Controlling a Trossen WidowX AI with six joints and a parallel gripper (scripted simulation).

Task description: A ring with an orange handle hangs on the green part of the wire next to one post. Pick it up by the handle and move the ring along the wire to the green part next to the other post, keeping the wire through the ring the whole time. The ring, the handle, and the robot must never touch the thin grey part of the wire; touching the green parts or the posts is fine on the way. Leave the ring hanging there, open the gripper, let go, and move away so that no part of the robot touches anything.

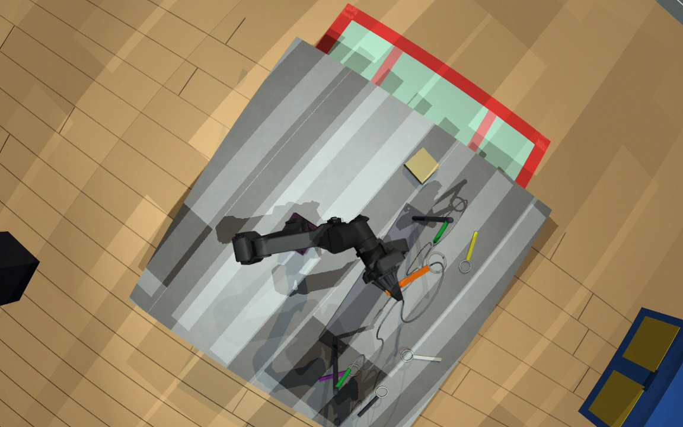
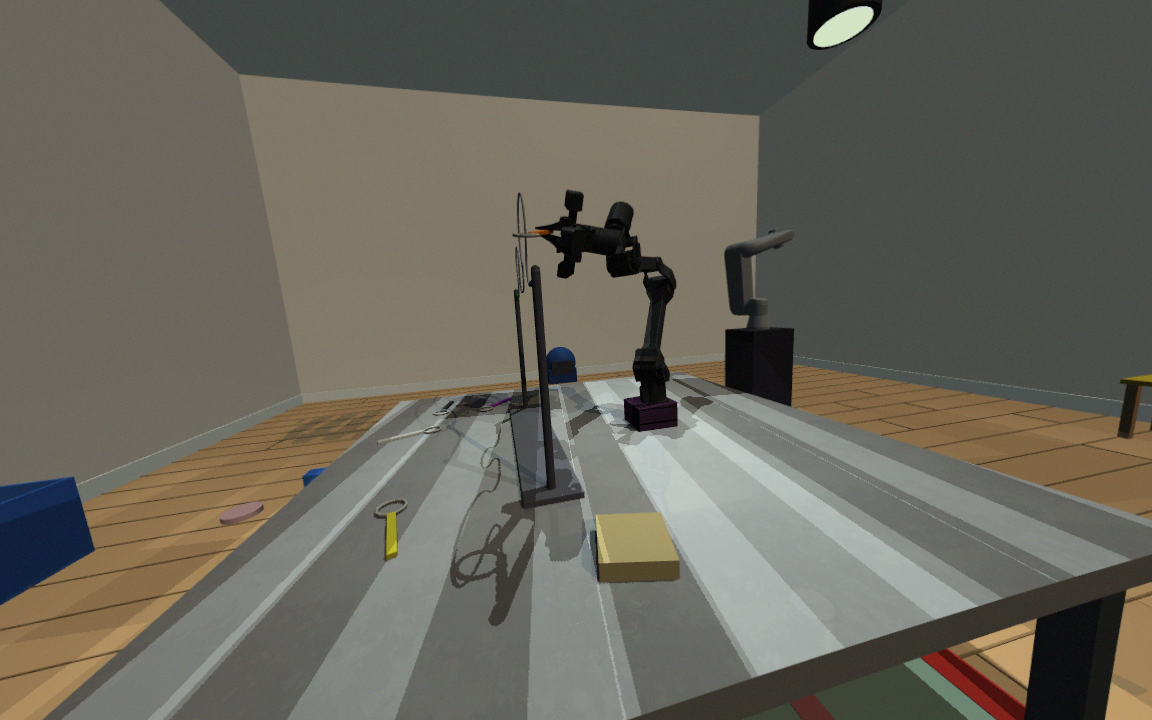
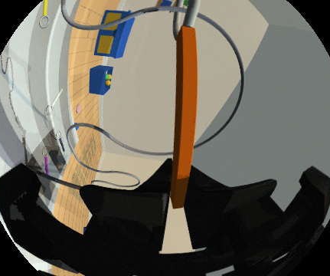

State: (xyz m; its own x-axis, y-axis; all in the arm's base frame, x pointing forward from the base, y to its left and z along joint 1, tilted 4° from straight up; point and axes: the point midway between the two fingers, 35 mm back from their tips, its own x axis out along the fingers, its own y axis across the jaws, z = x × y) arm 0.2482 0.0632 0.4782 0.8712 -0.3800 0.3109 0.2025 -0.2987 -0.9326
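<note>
My gripper [image 1: 393, 290] [image 3: 174, 162] is shut on the end of the orange handle [image 1: 414, 276] [image 3: 186, 103], high above the table. The ring [image 1: 437, 251] [image 3: 191, 13] at its other end lies nearly flat in the exterior view. The thin grey wire [image 1: 442, 279] [image 2: 520, 194] [image 3: 243, 77] appears to pass through it; whether they touch, I cannot tell. The ring is on the grey stretch, nearer the green part [image 1: 440, 232] at the upper post [image 1: 432, 218] [image 2: 542, 385]. The other green part [image 1: 342, 377] is at the lower post [image 1: 335, 350] [image 2: 520, 349] in the top view.
A yellow-handled ring [image 1: 472, 245] [image 2: 390, 532], a white-handled ring [image 1: 426, 357], a black-handled ring [image 1: 369, 405] and a purple-handled ring [image 1: 325, 378] lie on the table. A yellow block [image 1: 422, 165] [image 2: 636, 546] lies beyond the upper post in the top view.
</note>
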